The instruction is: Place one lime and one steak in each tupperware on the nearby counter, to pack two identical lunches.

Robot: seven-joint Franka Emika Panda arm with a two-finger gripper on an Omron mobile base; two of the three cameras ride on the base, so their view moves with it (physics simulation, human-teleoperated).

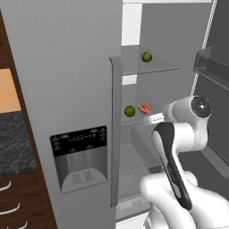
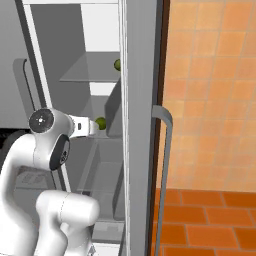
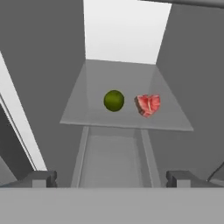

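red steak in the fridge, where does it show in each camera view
Left base view: the raw red steak lies on the middle glass shelf, right of the round green lime.
Right base view: not in it; the fridge door's edge cuts across that shelf.
Hand view: steak just right of centre, beside the lime.
Shared landmark: that lime, also in the right base view.

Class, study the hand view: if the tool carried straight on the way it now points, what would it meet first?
Probably the glass shelf in the open fridge, near the lime and the steak lying apart on it. The open tool aims between them, slightly nearer the lime; depth is unclear.
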